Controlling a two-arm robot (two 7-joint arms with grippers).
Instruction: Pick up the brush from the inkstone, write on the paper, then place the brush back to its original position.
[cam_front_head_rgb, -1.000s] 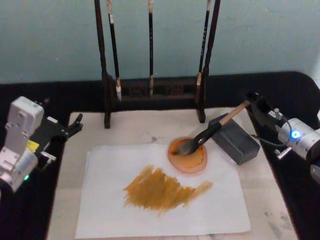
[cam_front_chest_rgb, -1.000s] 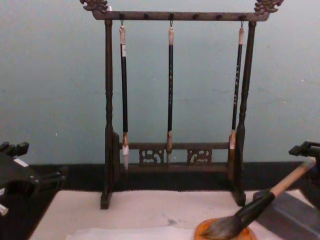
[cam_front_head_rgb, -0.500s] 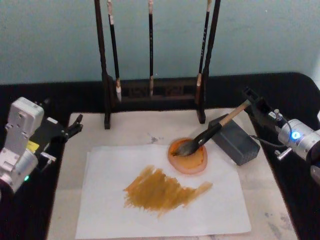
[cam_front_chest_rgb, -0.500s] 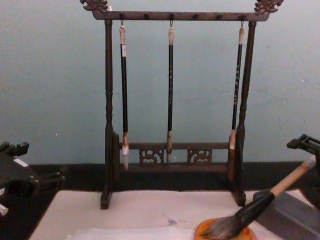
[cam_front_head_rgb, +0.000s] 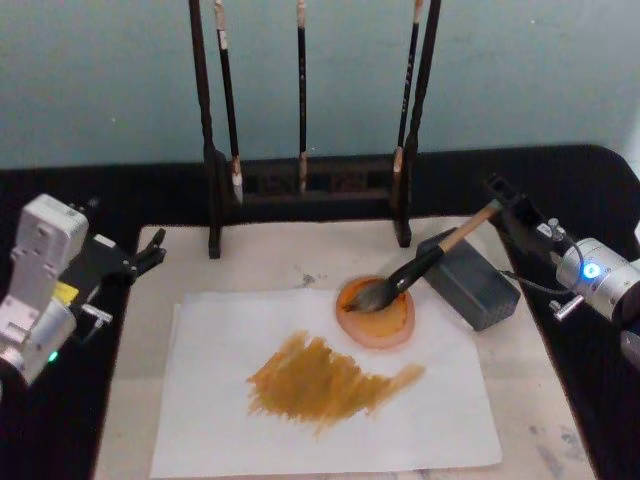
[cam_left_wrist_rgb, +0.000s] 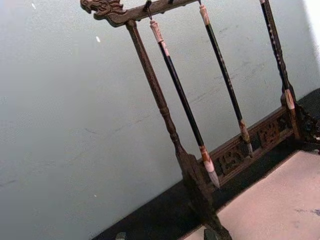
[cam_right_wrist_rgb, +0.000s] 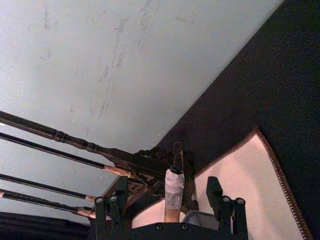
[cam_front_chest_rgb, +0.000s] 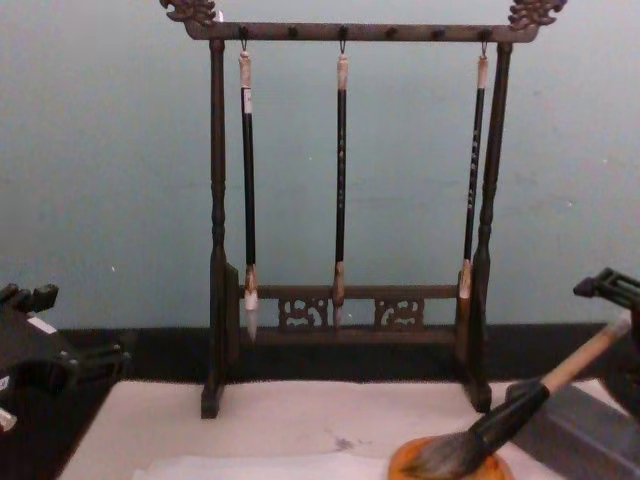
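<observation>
- One brush (cam_front_head_rgb: 420, 268), resting: bristle head in the orange dish (cam_front_head_rgb: 376, 312) on the paper (cam_front_head_rgb: 210, 400), black lower section propped on the grey inkstone (cam_front_head_rgb: 470, 280), pale handle tip raised.
- Long axis: bristles at 8 o'clock, handle tip at 2 o'clock in the head view.
- Right gripper (cam_front_head_rgb: 512, 208): at the handle tip, on the 2 o'clock side; fingers (cam_right_wrist_rgb: 215, 192) spread wide either side of the taped tip, apparently not touching it.
- Left gripper (cam_front_head_rgb: 148, 252): parked at 9 o'clock of the paper, well apart from the brush; fingers fully open.
- Nearer arm: right.
- Paper: bears an ochre smear (cam_front_head_rgb: 325, 380); writing judged done, brush judged returned.
</observation>
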